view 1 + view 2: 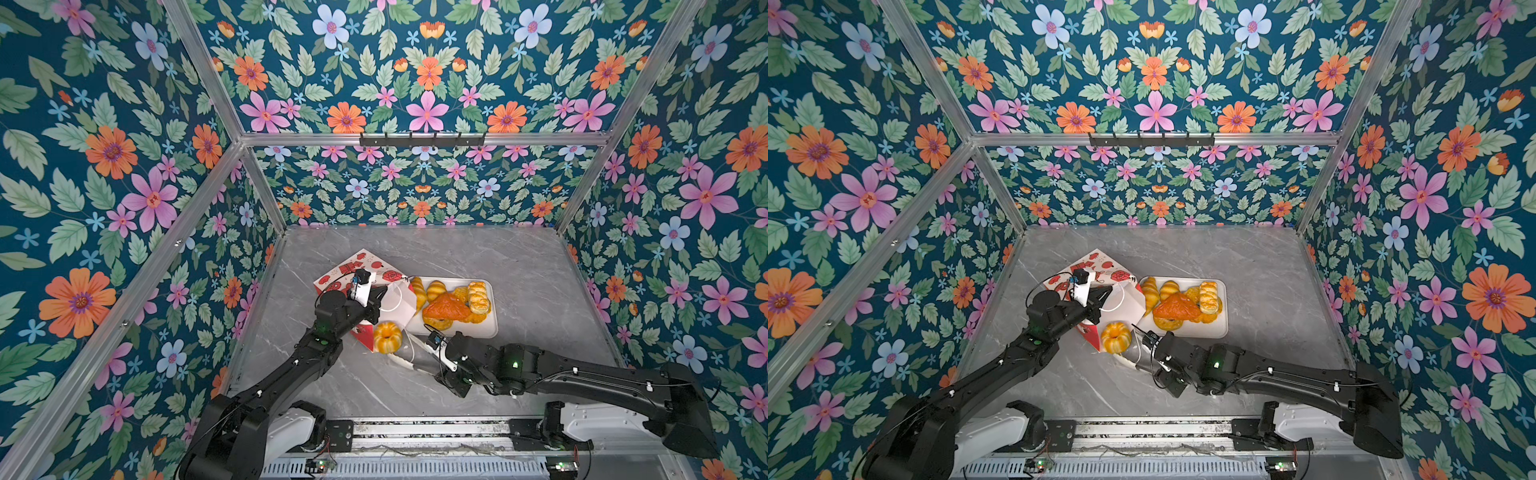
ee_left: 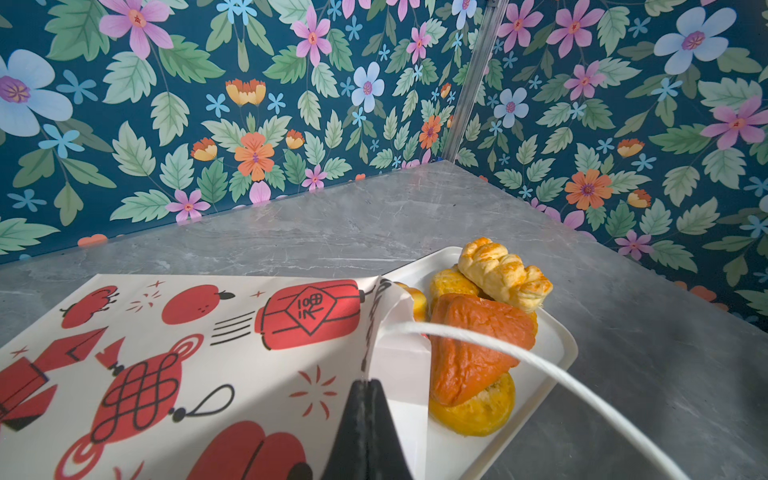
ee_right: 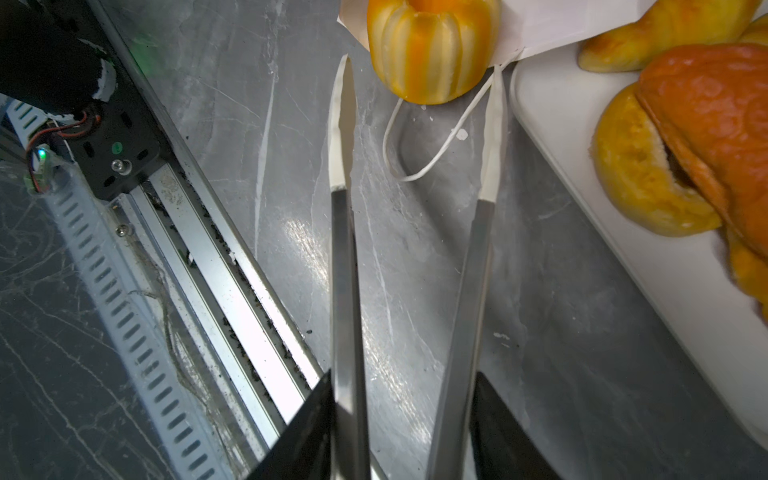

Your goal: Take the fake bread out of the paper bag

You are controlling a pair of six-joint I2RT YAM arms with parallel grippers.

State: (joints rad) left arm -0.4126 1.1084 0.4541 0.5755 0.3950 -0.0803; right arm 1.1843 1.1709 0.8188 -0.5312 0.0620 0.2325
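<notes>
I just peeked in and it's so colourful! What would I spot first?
The flowery walls all around jump out first. Then comes the shiny golden fake bread piled on the white tray in the middle, with a striped ring cake lying loose next to the red-and-white paper bag. The left gripper pinches the bag's edge, and the right gripper holds tongs pointing at the ring cake.

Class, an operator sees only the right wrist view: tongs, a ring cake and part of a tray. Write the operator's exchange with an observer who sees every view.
Operator: What is the left gripper doing?
Observer: The left gripper is shut on the upper lip of the paper bag at its mouth.
Operator: What lies on the tray beyond my picture?
Observer: A braided loaf rests on other pieces at the end of the tray away from the bag.
</notes>
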